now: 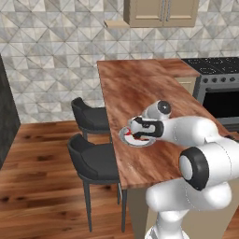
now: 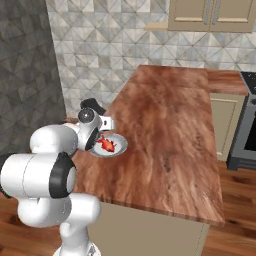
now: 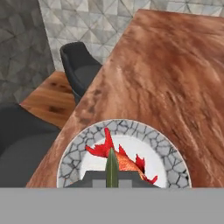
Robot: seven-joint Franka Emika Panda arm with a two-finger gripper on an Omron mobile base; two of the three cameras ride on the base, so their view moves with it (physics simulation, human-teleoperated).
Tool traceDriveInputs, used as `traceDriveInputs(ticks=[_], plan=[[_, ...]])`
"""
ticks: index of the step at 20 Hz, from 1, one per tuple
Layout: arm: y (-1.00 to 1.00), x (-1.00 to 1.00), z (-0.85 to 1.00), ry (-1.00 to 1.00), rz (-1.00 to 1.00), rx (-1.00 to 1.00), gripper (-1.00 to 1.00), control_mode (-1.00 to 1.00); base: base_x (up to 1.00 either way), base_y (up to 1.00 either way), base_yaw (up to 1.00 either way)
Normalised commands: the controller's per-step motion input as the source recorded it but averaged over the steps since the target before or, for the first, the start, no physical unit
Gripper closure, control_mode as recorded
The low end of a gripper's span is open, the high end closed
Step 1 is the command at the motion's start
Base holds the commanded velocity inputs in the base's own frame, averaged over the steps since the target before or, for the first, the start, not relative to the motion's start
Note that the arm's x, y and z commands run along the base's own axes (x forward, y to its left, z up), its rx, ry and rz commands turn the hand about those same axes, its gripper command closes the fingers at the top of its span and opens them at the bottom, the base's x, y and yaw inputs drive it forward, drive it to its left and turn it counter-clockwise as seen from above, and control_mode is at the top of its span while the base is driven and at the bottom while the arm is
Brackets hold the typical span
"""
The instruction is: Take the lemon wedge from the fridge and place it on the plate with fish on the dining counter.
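Observation:
My gripper (image 3: 112, 176) is shut on a thin yellow-green lemon wedge (image 3: 112, 164) and hangs just above the plate (image 3: 70, 158). The plate is white with a grey stone-pattern rim and carries a red-orange fish (image 3: 129, 162). It sits near the left edge of the dining counter (image 1: 140, 88), a glossy reddish-brown top. In the left base view the hand and gripper (image 1: 134, 134) cover part of the plate (image 1: 124, 138). From the right base view, the gripper (image 2: 96, 142) is at the left rim of the plate (image 2: 121, 145), beside the fish (image 2: 106, 144). The fridge is out of view.
Two dark stools (image 1: 91, 116) (image 1: 95, 161) stand along the counter's left side on the wood floor. A stove with a black oven (image 1: 219, 88) lies past the counter's right end. Beige wall cabinets (image 1: 163, 11) hang on the tiled back wall.

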Motion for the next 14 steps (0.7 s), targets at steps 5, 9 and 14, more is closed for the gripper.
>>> traceDriveInputs(ticks=[5,9,14], plan=[[0.01,0.32,-0.55,0.00,0.11,-0.11,1.00,-1.00,0.00,0.00,0.00],[0.11,0.52,-0.18,0.00,0.06,0.00,1.00,-1.00,0.00,0.00,0.00],[0.26,0.22,-0.27,0.00,0.12,0.00,1.00,-1.00,0.00,0.00,0.00]])
